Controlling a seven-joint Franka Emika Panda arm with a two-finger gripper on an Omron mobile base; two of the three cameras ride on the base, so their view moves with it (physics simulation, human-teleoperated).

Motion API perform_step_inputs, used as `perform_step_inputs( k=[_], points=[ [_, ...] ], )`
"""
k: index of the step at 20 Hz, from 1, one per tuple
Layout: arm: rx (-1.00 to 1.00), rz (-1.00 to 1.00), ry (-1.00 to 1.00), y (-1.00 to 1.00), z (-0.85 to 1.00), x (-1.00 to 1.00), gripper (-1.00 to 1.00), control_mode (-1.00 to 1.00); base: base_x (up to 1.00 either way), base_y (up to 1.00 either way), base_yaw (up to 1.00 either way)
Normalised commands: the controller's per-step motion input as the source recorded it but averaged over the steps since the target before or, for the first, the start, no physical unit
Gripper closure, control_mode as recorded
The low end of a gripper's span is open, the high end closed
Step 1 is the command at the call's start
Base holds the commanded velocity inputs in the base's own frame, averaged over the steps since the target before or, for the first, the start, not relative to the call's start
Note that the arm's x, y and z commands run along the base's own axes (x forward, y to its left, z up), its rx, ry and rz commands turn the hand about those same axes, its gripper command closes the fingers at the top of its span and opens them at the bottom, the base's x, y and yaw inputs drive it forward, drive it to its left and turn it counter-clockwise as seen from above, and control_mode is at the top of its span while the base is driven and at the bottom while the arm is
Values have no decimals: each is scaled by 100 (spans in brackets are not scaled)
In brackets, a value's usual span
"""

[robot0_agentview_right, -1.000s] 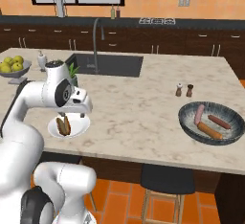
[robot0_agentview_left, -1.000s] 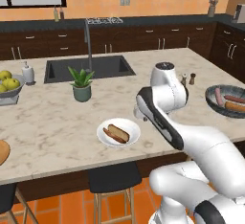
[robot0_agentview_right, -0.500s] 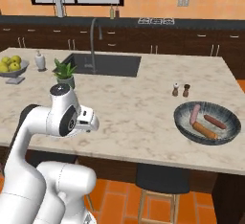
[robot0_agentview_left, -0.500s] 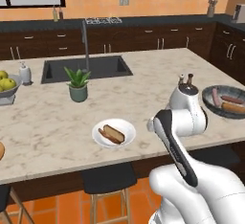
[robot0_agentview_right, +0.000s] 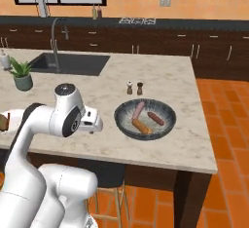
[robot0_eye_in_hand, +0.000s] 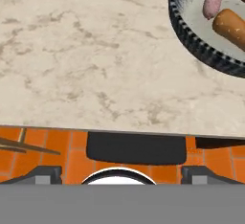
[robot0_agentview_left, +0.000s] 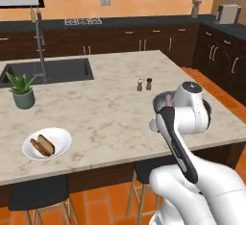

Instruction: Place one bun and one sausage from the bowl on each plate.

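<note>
Base: has driven right; bowl (robot0_agentview_right: 145, 119) now close, white plate (robot0_agentview_left: 47, 143) far left.
Gripper (robot0_eye_in_hand: 119, 173): spread wide, holding nothing.

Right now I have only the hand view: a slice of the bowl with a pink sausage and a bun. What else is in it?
Observer: One more piece. A dark red-brown sausage lies in the bowl, on the far side of the pale sausage from the arm.
Operator: Is either plate already served?
Observer: Yes. The white plate, far along the counter near its front edge, holds a bun and a dark sausage side by side.
</note>
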Motion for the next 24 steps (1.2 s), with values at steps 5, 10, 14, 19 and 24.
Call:
perform_step_inputs(
  k=[5,10,14,19,24],
  points=[
    [0,0,0,0,0,0,-100,100,56,-74,-1],
    [0,0,0,0,0,0,-100,100,41,-53,-3],
    [5,-24,2,-48,19,43,-100,-100,0,0,0],
    [22,-21,3,-82,25,94,-100,-100,0,0,0],
    [3,-5,20,-15,-2,100,-100,-100,0,0,0]
  ],
)
